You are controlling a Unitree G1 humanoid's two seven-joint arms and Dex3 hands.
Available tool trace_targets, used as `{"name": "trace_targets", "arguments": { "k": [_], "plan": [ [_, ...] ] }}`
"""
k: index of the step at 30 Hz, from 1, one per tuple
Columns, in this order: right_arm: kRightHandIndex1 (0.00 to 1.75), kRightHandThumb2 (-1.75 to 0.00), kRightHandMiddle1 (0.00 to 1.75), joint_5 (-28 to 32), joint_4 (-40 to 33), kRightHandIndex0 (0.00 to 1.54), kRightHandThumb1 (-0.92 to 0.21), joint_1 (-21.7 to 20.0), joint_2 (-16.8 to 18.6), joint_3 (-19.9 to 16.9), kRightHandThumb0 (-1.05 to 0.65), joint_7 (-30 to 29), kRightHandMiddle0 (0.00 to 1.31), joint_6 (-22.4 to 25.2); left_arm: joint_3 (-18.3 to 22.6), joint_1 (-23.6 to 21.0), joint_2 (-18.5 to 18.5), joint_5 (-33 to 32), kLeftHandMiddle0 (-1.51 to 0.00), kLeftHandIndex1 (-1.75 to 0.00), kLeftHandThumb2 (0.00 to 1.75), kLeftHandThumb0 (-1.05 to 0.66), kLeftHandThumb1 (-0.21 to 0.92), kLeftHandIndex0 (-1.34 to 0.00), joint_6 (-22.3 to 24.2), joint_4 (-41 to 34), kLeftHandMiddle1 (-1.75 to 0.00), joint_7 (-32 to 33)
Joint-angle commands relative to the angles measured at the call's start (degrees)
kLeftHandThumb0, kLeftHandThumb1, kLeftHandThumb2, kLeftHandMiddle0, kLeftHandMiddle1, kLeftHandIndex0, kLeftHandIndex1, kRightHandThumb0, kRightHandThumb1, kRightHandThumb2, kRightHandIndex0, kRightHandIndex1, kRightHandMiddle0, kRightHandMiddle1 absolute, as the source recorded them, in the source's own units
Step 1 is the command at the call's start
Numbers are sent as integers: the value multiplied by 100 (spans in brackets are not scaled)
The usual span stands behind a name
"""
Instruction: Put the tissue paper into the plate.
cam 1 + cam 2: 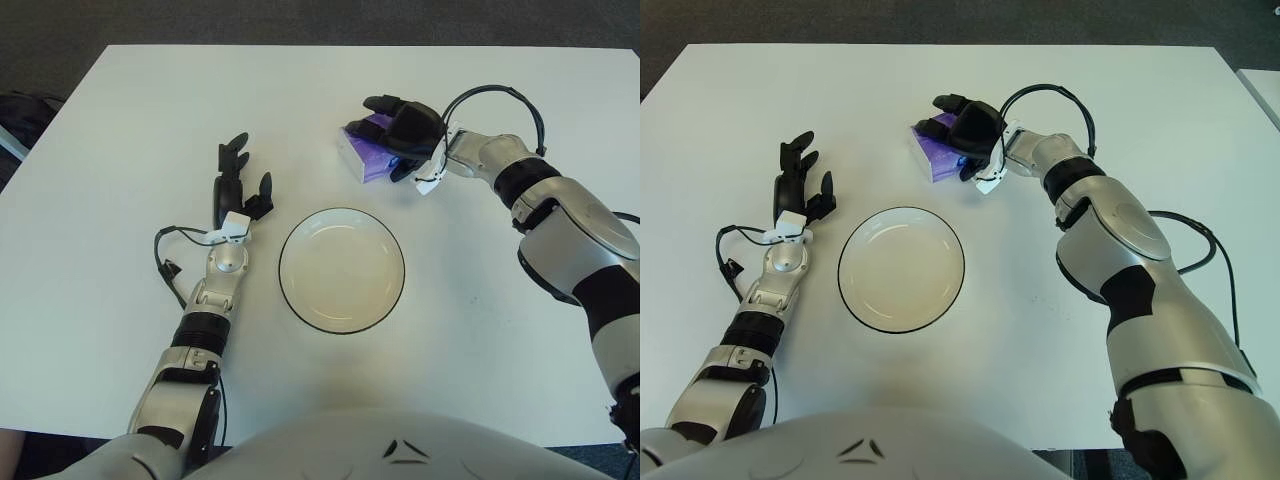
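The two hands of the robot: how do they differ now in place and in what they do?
The left hand lies on the white table left of the plate, fingers spread, holding nothing. The right hand is beyond the plate, its fingers curled over the purple tissue pack. The left hand points away from the robot; the right hand points toward the robot's left. Both are black, with three fingers, and neither is over the plate.

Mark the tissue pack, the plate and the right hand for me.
tissue pack [357, 155]: left eye view, exposed purple-and-white end nearest the plate.
plate [341, 269]: left eye view, bare centre of its bowl.
right hand [410, 133]: left eye view, back of the hand over the pack.
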Motion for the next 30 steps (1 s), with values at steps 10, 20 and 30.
{"name": "trace_targets", "arguments": {
  "k": [10, 20, 30],
  "plan": [
    [0, -39, 42, 245, 103, 18, -92, 265, -17, -223, -78, 102, 0, -54, -271, 1008, -565, -22, -30, -78, 76, -66, 92, 0, 64, 1050, -49, -4],
    [2, -29, 53, 556, 496, 23, -91, 503, 203, -552, -76, 146, 0, 225, -237, 1022, -536, -104, -30, -78, 76, -66, 92, 0, 38, 1040, -48, -69],
    [8, -25, 65, 956, 587, 37, -85, 623, 286, -925, -70, 495, 0, 189, -225, 1071, -503, -153, -29, -78, 76, -66, 92, 0, -20, 965, -47, -74]
  ]
}}
